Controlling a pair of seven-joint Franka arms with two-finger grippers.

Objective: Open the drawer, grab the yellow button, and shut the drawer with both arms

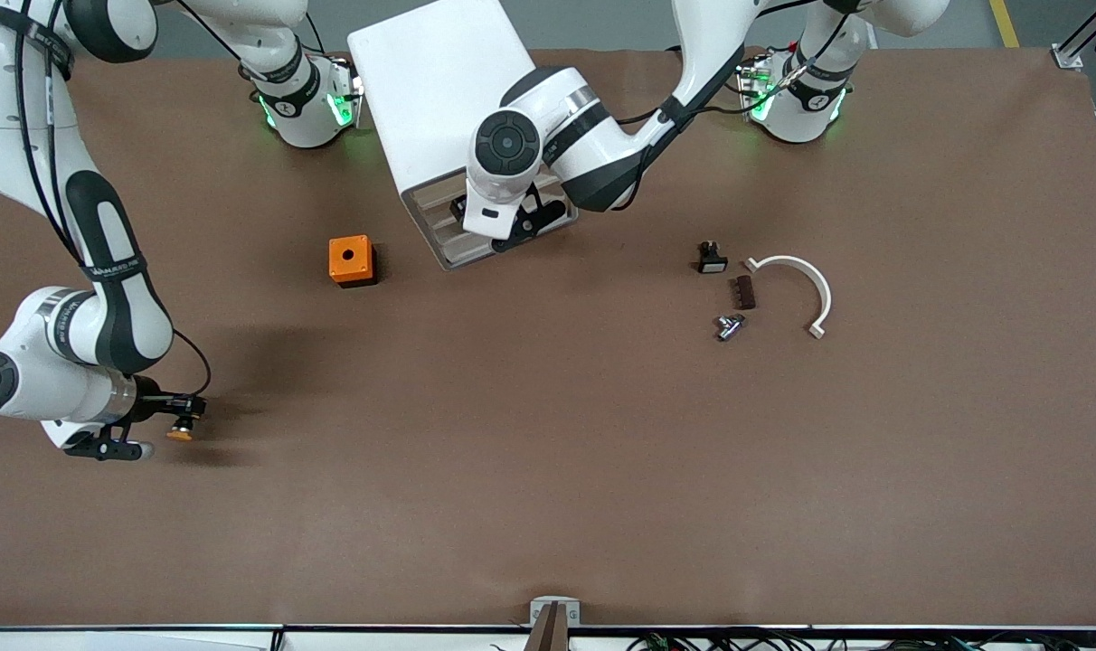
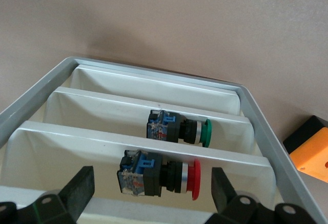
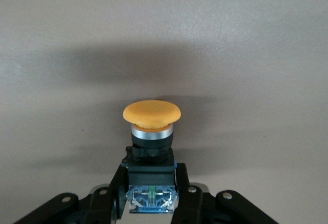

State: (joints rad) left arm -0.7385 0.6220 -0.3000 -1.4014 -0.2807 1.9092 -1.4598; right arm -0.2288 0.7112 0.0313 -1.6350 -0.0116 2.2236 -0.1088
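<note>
Now | right hand [image 3: 151,196] grips button [image 3: 151,114] | left hand [image 2: 154,190] wide at drawer [image 2: 154,155]

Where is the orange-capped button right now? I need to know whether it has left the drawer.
The button is out of the cabinet, held in the right gripper above the table at the right arm's end.

left hand [image 2: 154,196] open at cabinet front | green-capped button [image 2: 178,129] | red-capped button [image 2: 159,174]
</note>
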